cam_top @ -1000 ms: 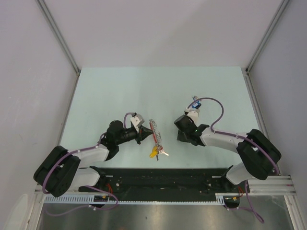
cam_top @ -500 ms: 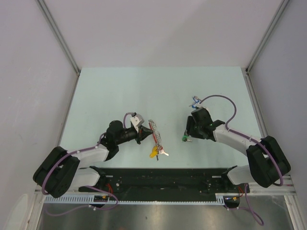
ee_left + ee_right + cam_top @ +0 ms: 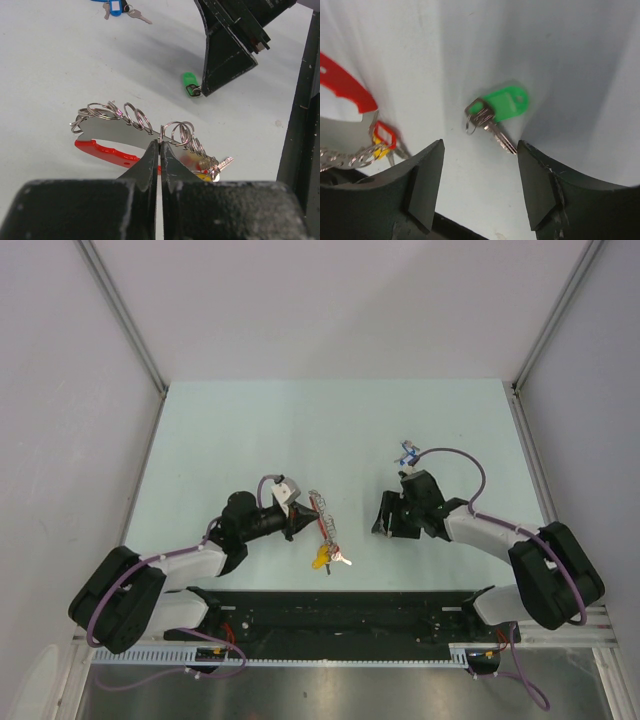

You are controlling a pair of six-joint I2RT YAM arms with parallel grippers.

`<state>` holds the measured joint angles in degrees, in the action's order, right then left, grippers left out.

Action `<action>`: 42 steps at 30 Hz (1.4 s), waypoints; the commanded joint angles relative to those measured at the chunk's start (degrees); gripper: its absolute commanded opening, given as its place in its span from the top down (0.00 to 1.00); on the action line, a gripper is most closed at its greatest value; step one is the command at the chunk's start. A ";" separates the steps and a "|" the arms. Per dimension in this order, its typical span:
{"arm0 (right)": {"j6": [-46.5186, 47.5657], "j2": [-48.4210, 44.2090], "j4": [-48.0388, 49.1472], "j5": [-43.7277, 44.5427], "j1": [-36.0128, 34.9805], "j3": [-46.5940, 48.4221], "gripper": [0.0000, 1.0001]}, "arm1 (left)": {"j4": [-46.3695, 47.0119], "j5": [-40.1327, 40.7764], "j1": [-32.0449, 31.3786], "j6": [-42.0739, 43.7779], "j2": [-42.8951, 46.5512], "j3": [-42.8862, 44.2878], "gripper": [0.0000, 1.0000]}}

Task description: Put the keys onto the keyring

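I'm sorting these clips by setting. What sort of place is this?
Probably a robot test cell in a lab: a left arm and a right arm bolted along the near edge of a pale table, walled in by plain white panels on metal posts.

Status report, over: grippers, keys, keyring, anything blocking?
Left gripper shut on keyring. Right gripper open over green key, not gripped. Blue key apart, untouched. Nothing blocking.
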<state>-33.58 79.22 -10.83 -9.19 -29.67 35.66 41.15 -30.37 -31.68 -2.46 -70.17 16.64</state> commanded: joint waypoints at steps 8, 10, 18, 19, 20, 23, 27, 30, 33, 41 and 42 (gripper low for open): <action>1.41 1.38 8.81 -12.34 -4.43 0.46 0.32 | 2.27 -2.15 0.30 3.94 -0.40 1.73 0.97; 3.78 0.24 7.76 -12.26 -4.08 1.86 0.32 | 3.15 -3.37 0.30 4.83 -0.58 1.37 0.97; 12.04 -4.34 4.59 -9.18 3.46 3.89 0.31 | 9.20 -9.88 0.30 7.12 -3.56 1.03 0.98; 13.18 -3.99 4.94 -9.18 4.35 3.89 0.30 | 11.04 -11.28 0.30 6.94 -4.87 0.76 0.98; 13.37 -3.20 6.07 -9.79 5.14 3.89 0.30 | 14.19 -11.81 0.30 6.16 -5.67 0.50 0.97; 14.51 -0.04 8.45 -10.58 6.55 3.98 0.31 | 17.03 -13.22 0.30 5.28 -8.13 0.32 0.97; 15.30 4.27 11.96 -12.08 6.73 4.07 0.31 | 18.71 -12.87 0.30 5.53 -9.37 0.49 0.97; 15.91 6.56 14.08 -13.48 6.82 4.07 0.31 | 16.70 -11.91 0.30 6.59 -9.02 0.84 0.97; 15.83 7.88 14.70 -15.15 6.82 4.15 0.31 | 15.20 -9.55 0.30 7.56 -8.41 1.20 0.98; 15.83 5.16 5.56 -13.49 4.63 3.72 0.33 | 12.20 -6.28 0.39 8.35 -7.79 1.46 0.99; 15.66 4.46 4.86 -13.14 3.49 3.45 0.33 | 11.94 -6.19 0.31 8.43 -7.79 1.46 0.99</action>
<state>-18.76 86.43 -1.48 -22.94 -23.81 38.17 53.34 -37.87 -31.68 3.99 -79.15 16.67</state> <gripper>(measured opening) 0.675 0.012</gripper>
